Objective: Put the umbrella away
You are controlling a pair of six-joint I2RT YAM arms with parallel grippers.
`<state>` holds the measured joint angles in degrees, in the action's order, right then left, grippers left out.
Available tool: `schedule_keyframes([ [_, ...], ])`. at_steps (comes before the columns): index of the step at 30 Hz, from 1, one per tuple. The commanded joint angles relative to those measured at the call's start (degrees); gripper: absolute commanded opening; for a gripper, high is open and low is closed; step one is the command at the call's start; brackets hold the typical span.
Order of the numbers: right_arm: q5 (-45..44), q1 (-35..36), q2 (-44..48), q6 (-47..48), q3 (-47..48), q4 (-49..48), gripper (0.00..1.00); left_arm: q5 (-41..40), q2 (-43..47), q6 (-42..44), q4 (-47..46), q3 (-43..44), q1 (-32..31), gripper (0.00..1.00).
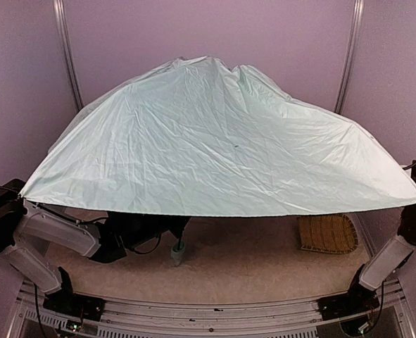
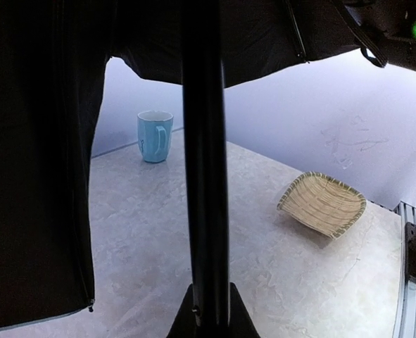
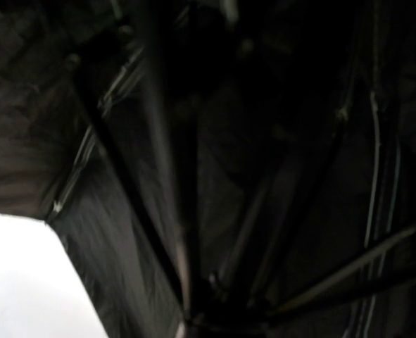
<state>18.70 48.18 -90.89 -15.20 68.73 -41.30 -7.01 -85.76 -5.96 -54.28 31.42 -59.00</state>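
The umbrella is open, and its pale mint canopy covers most of the top view. Its small mint handle hangs below the canopy's front edge, near the table. My left gripper is under the canopy and shut on the thin black shaft, which runs straight up between the fingers. The black lining hangs at the left of that view. The right wrist view shows only dark lining and ribs close up. My right gripper's fingers cannot be made out there, and the canopy hides them in the top view.
A woven yellow straw basket lies at the right on the table, also in the left wrist view. A pale blue mug stands at the far side. The right arm rises at the right edge under the canopy rim.
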Motion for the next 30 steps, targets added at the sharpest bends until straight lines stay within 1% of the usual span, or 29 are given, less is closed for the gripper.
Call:
schedule_keyframes([
  [1, 8.04, -1.47, -1.81, 0.1, -0.1, 11.9, 0.21, 0.95, 3.22, 1.03, -15.43, 0.7, -0.67, 0.0],
  [8, 14.49, -2.65, -2.57, -3.5, 3.7, 7.04, 0.28, -0.36, 2.48, -0.63, -15.03, 0.1, -0.71, 0.0],
  [12, 16.41, -3.21, -4.04, -9.76, 4.53, 2.06, 0.38, -2.3, 1.72, -1.78, -15.5, 0.34, -0.67, 0.0],
  [15, 16.39, -3.45, -4.91, -14.02, 4.51, -1.45, 0.44, -2.41, 1.1, -2.31, -15.38, 0.7, -0.73, 0.0],
  [20, 17.33, -3.45, -4.81, -15.46, 4.72, -4.11, 0.51, -3.54, 0.94, -3.89, -14.94, 0.86, -0.55, 0.0],
  [22, 17.42, -3.46, -4.34, -15.5, 4.71, -4.82, 0.53, -5.23, 0.94, -5.28, -12.85, 1.68, -0.18, 0.0],
  [25, 17.47, -3.45, -4.32, -16.5, 6.07, -5.7, 0.6, -6.39, 0.81, -6.59, -8.43, 3.46, -0.17, 0.0],
  [28, 15.67, -3.45, -6.06, -18.16, 8.77, -5.7, 0.71, -6.85, 0.31, -5.66, -7.26, 4.35, -0.92, 0.0],
  [30, 14.62, -3.45, -7.53, -19.64, 11.12, -5.07, 0.74, -7.24, -0.28, -5.01, -6.7, 4.8, -1.36, 0.0],
])
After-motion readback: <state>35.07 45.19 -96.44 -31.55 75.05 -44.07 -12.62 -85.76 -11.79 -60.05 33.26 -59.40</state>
